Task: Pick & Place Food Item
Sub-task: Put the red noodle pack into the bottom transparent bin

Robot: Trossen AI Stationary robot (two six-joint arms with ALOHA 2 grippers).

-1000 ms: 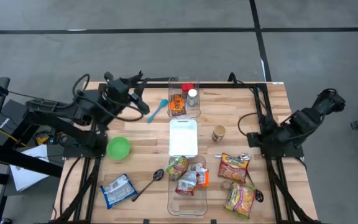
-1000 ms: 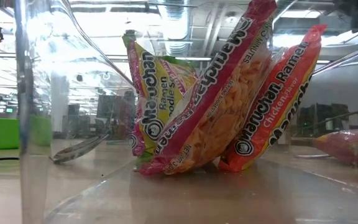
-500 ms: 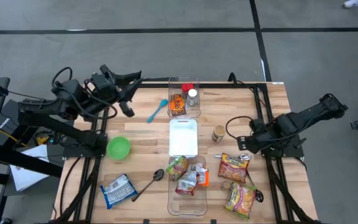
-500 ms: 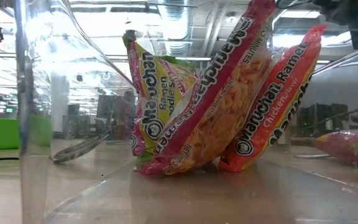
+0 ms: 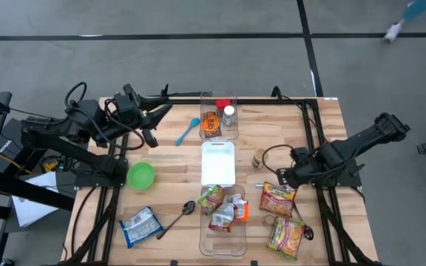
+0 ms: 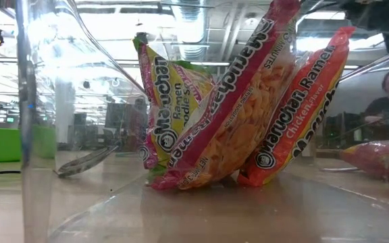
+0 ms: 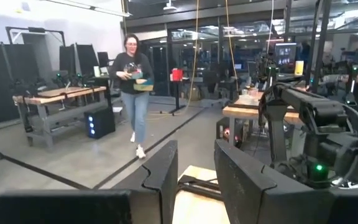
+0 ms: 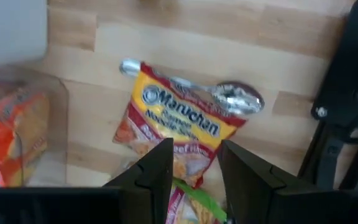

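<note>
Your right gripper (image 5: 285, 177) hangs over the right side of the table (image 5: 168, 159), just above the yellow noodle packet (image 5: 277, 198), with its fingers (image 8: 160, 171) a modest gap apart and nothing between them. That packet lies flat on the wood with a metal spoon (image 8: 219, 93) partly under its far edge, and a second noodle packet (image 5: 287, 235) lies near it toward the front corner. The likely goal, as I read it, is the clear bin (image 5: 223, 238) at the front centre, which already holds three packets propped upright. To do this step well, I would open the jaws wider before descending, because the present gap looks narrow for a flat, crinkly packet. Aim for a long edge or a corner away from the spoon, so that you do not drag the spoon along or knock it off the table. Come down straight and pinch a fold of the wrapper, not the brittle noodle block, then lift slowly and check that the packet hangs free. Watch the small jar (image 5: 260, 158) standing just beside the arm, and the cable looping near it. Your left gripper (image 5: 148, 127) waits raised over the back left corner, its fingers (image 7: 163, 171) apart and empty; leave it there, well clear of the blue spatula (image 5: 187, 131) and the green bowl (image 5: 141, 176).
</note>
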